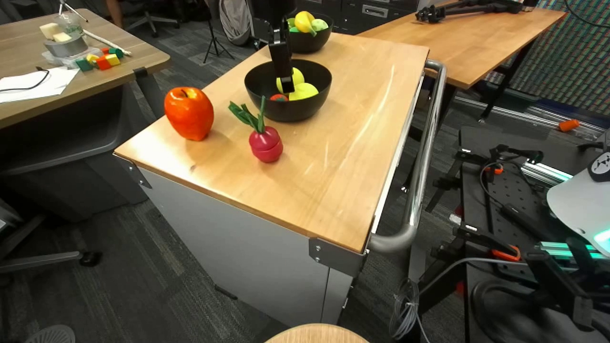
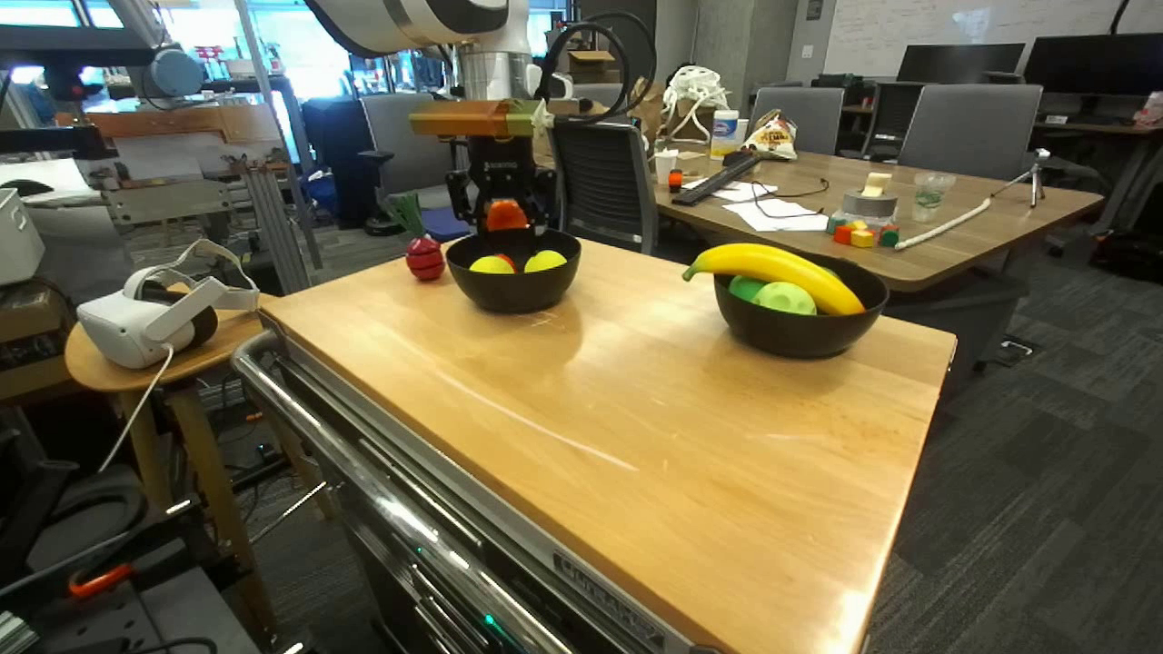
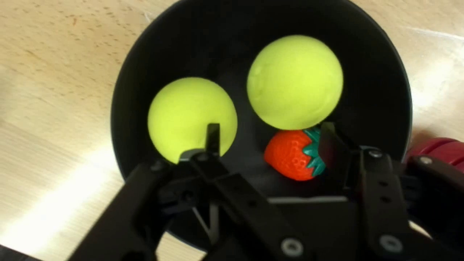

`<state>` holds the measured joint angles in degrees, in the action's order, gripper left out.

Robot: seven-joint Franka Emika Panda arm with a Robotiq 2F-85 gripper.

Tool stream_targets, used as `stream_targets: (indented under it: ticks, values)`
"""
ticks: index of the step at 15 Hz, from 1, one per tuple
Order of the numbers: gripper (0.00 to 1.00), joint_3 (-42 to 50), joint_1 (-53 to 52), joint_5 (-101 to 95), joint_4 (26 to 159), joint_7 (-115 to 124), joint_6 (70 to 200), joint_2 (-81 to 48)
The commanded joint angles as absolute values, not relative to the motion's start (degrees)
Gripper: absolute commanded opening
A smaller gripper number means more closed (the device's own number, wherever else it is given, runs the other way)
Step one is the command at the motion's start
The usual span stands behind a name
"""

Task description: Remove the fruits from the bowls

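The gripper (image 3: 270,137) hangs over a black bowl (image 2: 513,292), its fingers (image 3: 213,136) spread apart and grasping nothing. Inside the bowl, in the wrist view, a strawberry (image 3: 291,156) lies in line with the gap, toward its right; a yellow fruit (image 3: 188,112) sits to the left and another yellow fruit (image 3: 295,81) just beyond the strawberry. So three fruits are left here. In an exterior view, a radish (image 1: 266,144) stands on the table (image 1: 333,166) on the bowl's near side, and an apple (image 1: 189,114) stands farther left, close to the edge; these two are out and seem to be the part done. A second bowl (image 2: 804,336), well apart to the right in an exterior view, holds a banana (image 2: 786,266) across its rim and at least two green fruits (image 2: 786,298), all left to clear. I judge the task less than half done, with the strawberry likely next.
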<state>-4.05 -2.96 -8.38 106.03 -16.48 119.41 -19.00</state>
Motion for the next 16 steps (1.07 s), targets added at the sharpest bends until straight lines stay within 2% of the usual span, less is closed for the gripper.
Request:
stream_targets:
  ticks: [1,15,16]
  values:
    - [0.99,-4.2,-2.9,-8.0,106.5,-16.2,117.6,-17.8]
    - [1.0,-3.8,-2.9,-8.9,109.1,-14.8,112.9,-17.1]
    - [0.95,-3.7,-2.7,-8.8,109.5,-14.9,113.9,-17.3]
